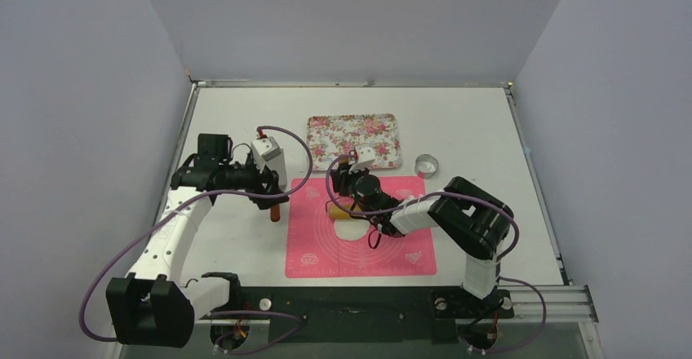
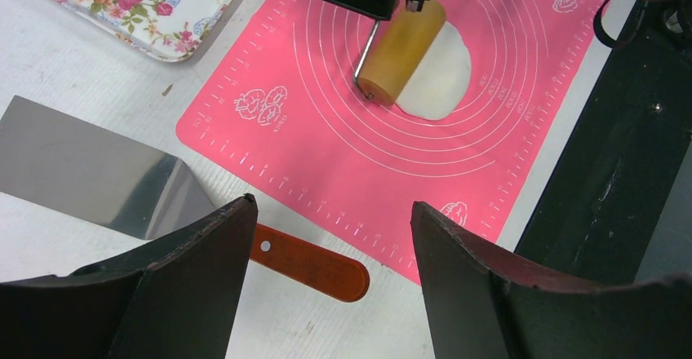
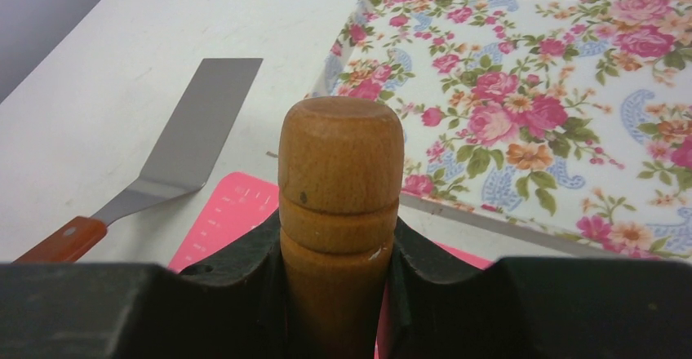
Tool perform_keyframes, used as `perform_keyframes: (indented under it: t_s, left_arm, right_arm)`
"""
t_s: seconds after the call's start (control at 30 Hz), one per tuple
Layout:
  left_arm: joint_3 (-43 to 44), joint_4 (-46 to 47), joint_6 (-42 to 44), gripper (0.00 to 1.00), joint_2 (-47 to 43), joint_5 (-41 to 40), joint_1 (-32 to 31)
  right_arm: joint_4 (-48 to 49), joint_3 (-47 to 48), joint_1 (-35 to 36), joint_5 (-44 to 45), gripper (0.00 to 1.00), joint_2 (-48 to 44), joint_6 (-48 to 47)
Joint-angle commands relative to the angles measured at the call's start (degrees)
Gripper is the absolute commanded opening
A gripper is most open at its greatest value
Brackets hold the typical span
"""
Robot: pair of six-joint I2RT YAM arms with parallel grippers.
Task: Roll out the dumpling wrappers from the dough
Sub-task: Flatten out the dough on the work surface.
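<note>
Plainly, the soft white dough (image 2: pixel 445 77) is a smooth, flattened oval on the pink silicone mat (image 2: pixel 326 130) — well ahead of the left gripper (image 2: pixel 330 206), whose jaws stand wide apart. Its long axis runs away from those jaws. The right gripper (image 3: pixel 339 253) is clamped on the handle of the light wooden rolling pin (image 3: pixel 340 171) — its drum rests on the dough's edge.

The dough (image 2: pixel 441 77) was a smooth white sheet, flattened to a rough oval. It lay flat near the middle of the pink rolling mat (image 2: pixel 326 163), inside its printed rings, one edge hidden behind the wooden roller (image 2: pixel 401 49).
</note>
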Motion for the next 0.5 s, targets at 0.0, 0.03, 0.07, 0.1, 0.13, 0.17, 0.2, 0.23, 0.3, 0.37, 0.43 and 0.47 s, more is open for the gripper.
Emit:
perform_keyframes:
  t_s: [0.0, 0.03, 0.07, 0.1, 0.13, 0.17, 0.2, 0.23, 0.3, 0.37, 0.43, 0.47]
  left_arm:
    - [2.9, -0.6, 0.5, 0.68, -0.2, 1.3, 0.3]
    - [2.8, -0.7, 0.5, 0.68, -0.2, 1.3, 0.4]
    - [2.9, -0.6, 0.6, 0.68, -0.2, 1.4, 0.4]
    - [2.8, -0.6, 0.6, 0.68, -0.2, 1.5, 0.3]
    - [2.7, -0.6, 0.7, 0.68, -0.1, 1.5, 0.3]
    - [2.7, -0.6, 0.8, 0.68, 0.0, 1.6, 0.3]
    - [2.7, -0.6, 0.8, 0.68, 0.0, 1.6, 0.2]
    - [2.8, -0.6, 0.8, 0.68, 0.1, 1.7, 0.2]
    - [2.9, -0.7, 0.9, 0.68, 0.3, 1.8, 0.1]
    - [2.9, -0.6, 0.9, 0.68, 0.4, 1.9, 0.0]
    - [3.0, -0.7, 0.9, 0.68, 0.5, 2.1, 0.0]
    - [3.0, -0.8, 0.9, 0.68, 0.6, 2.0, 0.0]
  right_arm:
    - [-13.8, -3.7, -0.1, 0.3, 0.00, 3.9, -5.4]
    - [-13.7, -4.8, 0.4, 0.5, 0.00, 3.6, -4.9]
    - [-13.2, -7.3, 1.7, 1.3, 0.00, 2.8, -3.4]
    - [-12.8, -8.5, 2.3, 2.1, 0.00, 2.5, -2.2]
    - [-12.4, -10.4, 3.6, 2.4, 0.00, 2.3, 0.0]
    - [-12.6, -10.9, 4.5, 3.3, 0.00, 2.2, 0.8]
    - [-13.7, -11.6, 6.3, 3.9, 0.00, 1.9, 1.6]
    - [-14.6, -11.9, 6.9, 4.9, 0.00, 1.5, 1.7]
    - [-14.6, -12.3, 7.2, 5.5, 0.00, 0.5, 1.6]
    - [-13.2, -11.2, 4.8, 4.9, 0.00, 1.9, 0.1]
    - [-12.3, -8.3, 1.8, 3.6, 0.00, 3.9, -2.0]
    - [-12.5, -5.9, 0.1, 3.3, 0.00, 4.5, -3.6]
